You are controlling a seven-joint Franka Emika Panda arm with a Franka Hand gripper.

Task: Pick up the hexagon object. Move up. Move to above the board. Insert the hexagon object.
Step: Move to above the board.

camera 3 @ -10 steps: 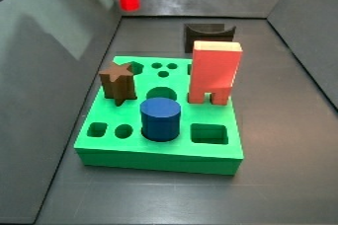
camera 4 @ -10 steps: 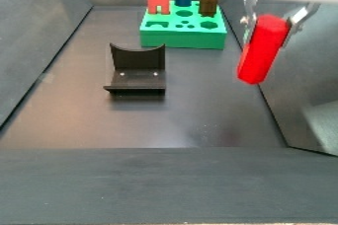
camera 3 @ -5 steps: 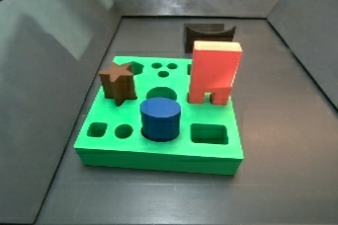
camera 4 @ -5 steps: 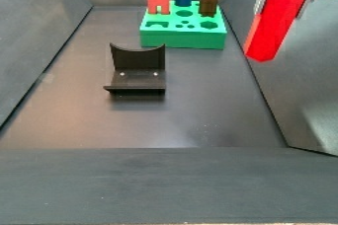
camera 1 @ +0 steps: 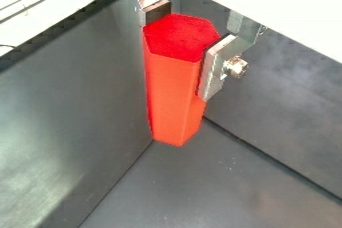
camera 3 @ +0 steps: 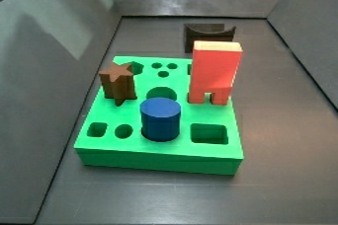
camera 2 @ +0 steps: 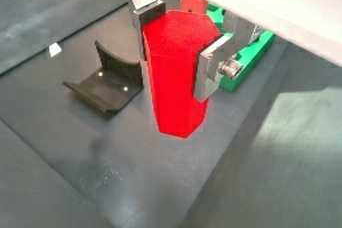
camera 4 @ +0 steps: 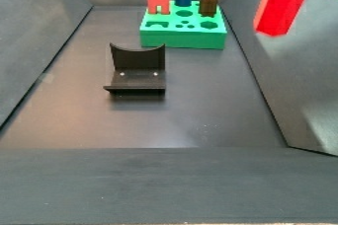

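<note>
The flat green board (camera 3: pixel 161 120), pierced with shaped holes, lies on the dark matte desk (camera 4: pixel 158 120). My claw (camera 1: pixel 183 42) clamps the smooth red hexagon object (camera 1: pixel 175 82) upright, high above the desk.

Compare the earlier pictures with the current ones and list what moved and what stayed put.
The gripper, still shut on the hexagon object, has carried it higher: in both side views it climbed toward the frame's top. The board, its blocks and the fixture stayed put.
</note>
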